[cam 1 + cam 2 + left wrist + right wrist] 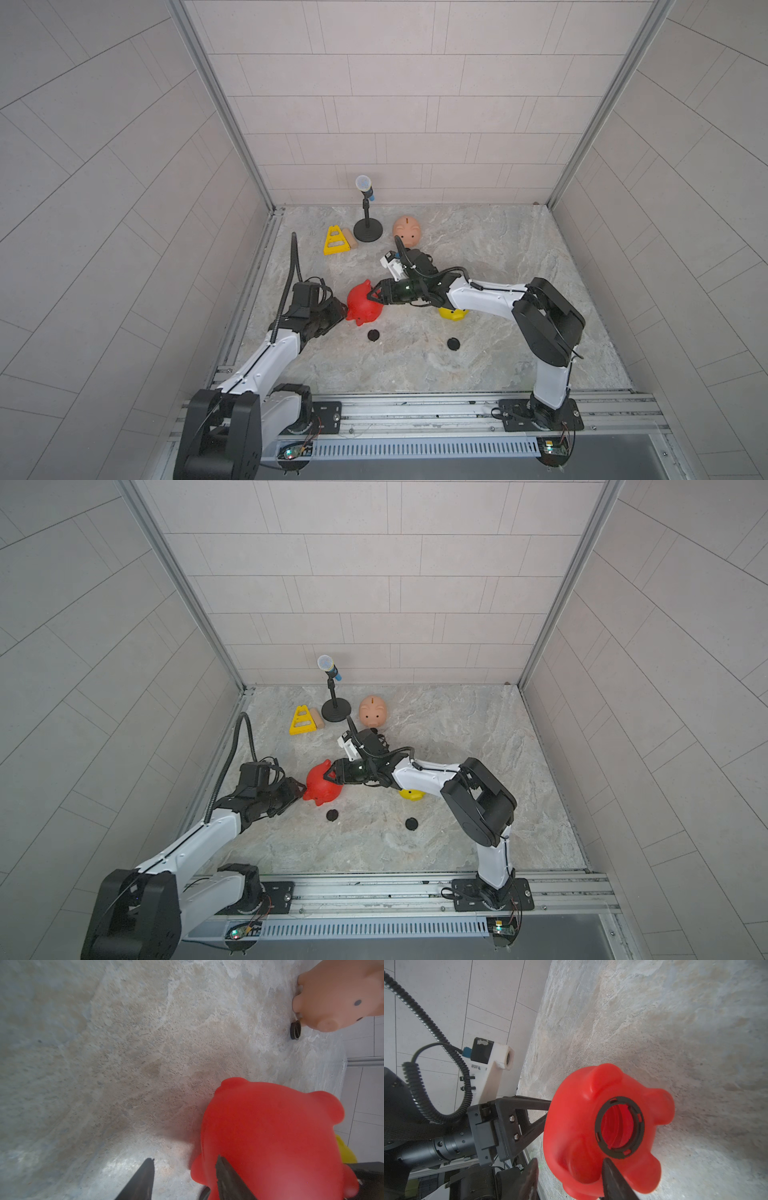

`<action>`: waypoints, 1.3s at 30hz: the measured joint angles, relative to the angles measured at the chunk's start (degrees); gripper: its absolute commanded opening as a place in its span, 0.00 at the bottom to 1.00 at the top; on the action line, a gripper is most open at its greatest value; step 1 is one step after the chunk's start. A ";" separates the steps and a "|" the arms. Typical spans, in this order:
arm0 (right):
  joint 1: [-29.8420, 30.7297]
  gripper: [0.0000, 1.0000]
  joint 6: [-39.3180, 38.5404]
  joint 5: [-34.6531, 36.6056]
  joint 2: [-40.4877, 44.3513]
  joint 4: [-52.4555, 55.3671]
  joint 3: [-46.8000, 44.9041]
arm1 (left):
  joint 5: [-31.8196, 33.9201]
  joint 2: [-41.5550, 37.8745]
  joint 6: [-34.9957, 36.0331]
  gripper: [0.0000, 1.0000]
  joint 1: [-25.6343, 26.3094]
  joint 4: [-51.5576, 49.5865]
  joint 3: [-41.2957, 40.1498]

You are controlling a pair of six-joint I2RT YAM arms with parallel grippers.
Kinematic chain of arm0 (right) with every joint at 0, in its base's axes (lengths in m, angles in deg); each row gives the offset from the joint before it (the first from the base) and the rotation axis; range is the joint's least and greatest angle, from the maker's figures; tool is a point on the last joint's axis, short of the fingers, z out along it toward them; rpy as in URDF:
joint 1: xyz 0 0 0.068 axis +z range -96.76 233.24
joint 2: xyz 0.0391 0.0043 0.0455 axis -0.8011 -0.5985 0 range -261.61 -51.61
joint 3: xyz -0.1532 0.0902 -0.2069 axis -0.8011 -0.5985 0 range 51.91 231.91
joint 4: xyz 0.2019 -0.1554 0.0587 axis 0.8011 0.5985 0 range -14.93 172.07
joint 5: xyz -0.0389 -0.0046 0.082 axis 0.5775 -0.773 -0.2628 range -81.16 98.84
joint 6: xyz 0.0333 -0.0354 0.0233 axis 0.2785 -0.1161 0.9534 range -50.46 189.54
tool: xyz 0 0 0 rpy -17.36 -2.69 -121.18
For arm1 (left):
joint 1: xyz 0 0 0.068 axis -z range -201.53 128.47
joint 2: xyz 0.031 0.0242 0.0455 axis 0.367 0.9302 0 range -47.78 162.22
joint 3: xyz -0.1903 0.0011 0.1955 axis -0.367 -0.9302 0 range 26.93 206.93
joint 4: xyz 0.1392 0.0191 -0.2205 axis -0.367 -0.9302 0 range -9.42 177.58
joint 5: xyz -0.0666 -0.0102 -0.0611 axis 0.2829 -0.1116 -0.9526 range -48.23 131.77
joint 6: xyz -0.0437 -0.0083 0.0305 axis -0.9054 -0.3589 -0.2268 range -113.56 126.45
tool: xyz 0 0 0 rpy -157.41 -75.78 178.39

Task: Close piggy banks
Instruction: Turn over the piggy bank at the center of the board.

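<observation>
Red pig (322, 785) lies on the tabletop (457, 737), my left pincer (300, 789) against its left side, my right pincer (331, 773) at its right. One black plug (332, 815) sits just nearer, a second plug (411, 823) further right. Peach pig (372, 711) stands far back.

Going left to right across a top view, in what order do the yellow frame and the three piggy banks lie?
yellow frame → red piggy bank → peach piggy bank → yellow piggy bank

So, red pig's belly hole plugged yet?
No, open: the right wrist view looks through the black ring into the red pig, hollow inside.
</observation>
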 measured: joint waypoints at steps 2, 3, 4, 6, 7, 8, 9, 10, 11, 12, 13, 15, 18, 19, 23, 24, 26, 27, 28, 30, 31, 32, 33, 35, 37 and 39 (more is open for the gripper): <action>0.04 0.50 0.00 -0.20 0.13 -0.02 0.00 | -0.02 0.04 0.02 0.53 0.00 0.04 -0.02; 0.04 0.50 0.00 -0.26 0.15 -0.04 0.00 | 0.00 0.07 0.02 0.53 0.00 0.11 -0.02; 0.07 0.50 0.00 -0.33 0.15 -0.11 -0.02 | 0.00 0.07 0.04 0.53 0.00 0.15 -0.02; 0.04 0.50 0.00 -0.35 0.17 -0.17 0.00 | 0.00 0.09 0.04 0.53 0.00 0.17 -0.02; 0.04 0.50 0.00 -0.37 0.15 -0.20 0.00 | 0.00 0.09 0.04 0.53 0.00 0.17 -0.02; 0.04 0.50 0.02 -0.37 0.17 -0.20 -0.02 | 0.00 0.11 0.04 0.53 0.00 0.17 -0.02; 0.04 0.50 0.00 -0.37 0.17 -0.20 0.00 | 0.00 0.13 0.04 0.53 0.00 0.20 -0.02; 0.07 0.50 0.00 -0.37 0.17 -0.22 0.00 | 0.00 0.13 0.07 0.53 0.00 0.20 -0.02; 0.07 0.50 0.00 -0.37 0.17 -0.22 0.00 | 0.00 0.13 0.07 0.53 0.00 0.20 -0.02; 0.07 0.50 0.00 -0.37 0.17 -0.22 0.00 | 0.02 0.13 0.07 0.53 0.00 0.22 -0.02; 0.07 0.50 0.00 -0.37 0.17 -0.22 0.00 | 0.02 0.13 0.07 0.53 0.00 0.22 -0.04; 0.09 0.50 0.00 -0.37 0.17 -0.22 -0.02 | 0.04 0.13 0.07 0.53 0.00 0.28 -0.04; 0.13 0.50 0.00 -0.35 0.17 -0.28 0.00 | 0.13 0.13 0.07 0.53 0.00 0.31 -0.07; 0.15 0.50 0.00 -0.35 0.17 -0.33 0.00 | 0.17 0.13 0.07 0.53 0.00 0.31 -0.07; 0.17 0.50 0.00 -0.37 0.17 -0.37 0.00 | 0.28 0.13 0.07 0.53 0.00 0.33 -0.07; 0.17 0.50 0.00 -0.37 0.17 -0.37 0.00 | 0.28 0.13 0.09 0.53 0.00 0.33 -0.07; 0.22 0.50 0.00 -0.35 0.17 -0.39 0.00 | 0.31 0.13 0.11 0.53 0.00 0.33 -0.07; 0.26 0.50 0.00 -0.33 0.17 -0.39 0.00 | 0.35 0.13 0.17 0.53 0.00 0.33 -0.07; 0.28 0.50 0.00 -0.33 0.17 -0.44 0.00 | 0.42 0.13 0.22 0.53 0.00 0.35 -0.07; 0.33 0.50 0.00 -0.33 0.17 -0.44 0.02 | 0.46 0.20 0.26 0.53 0.00 0.39 -0.07; 0.35 0.50 0.00 -0.33 0.17 -0.42 0.07 | 0.50 0.26 0.26 0.53 0.00 0.46 -0.07; 0.39 0.50 0.00 -0.33 0.17 -0.39 0.11 | 0.61 0.39 0.28 0.53 0.00 0.61 -0.07; 0.44 0.50 0.00 -0.35 0.17 -0.37 0.24 | 0.70 0.52 0.33 0.53 0.00 0.76 -0.07; 0.57 0.50 0.02 -0.39 0.17 -0.02 0.76 | 0.74 0.92 0.46 0.53 0.00 0.79 -0.07; 0.85 0.50 0.02 -0.48 0.17 0.07 1.51 | 0.52 1.46 0.52 0.53 0.02 0.79 -0.07; 1.29 0.50 0.02 -0.68 0.17 0.02 2.10 | 0.39 1.81 0.68 0.53 0.02 0.79 -0.07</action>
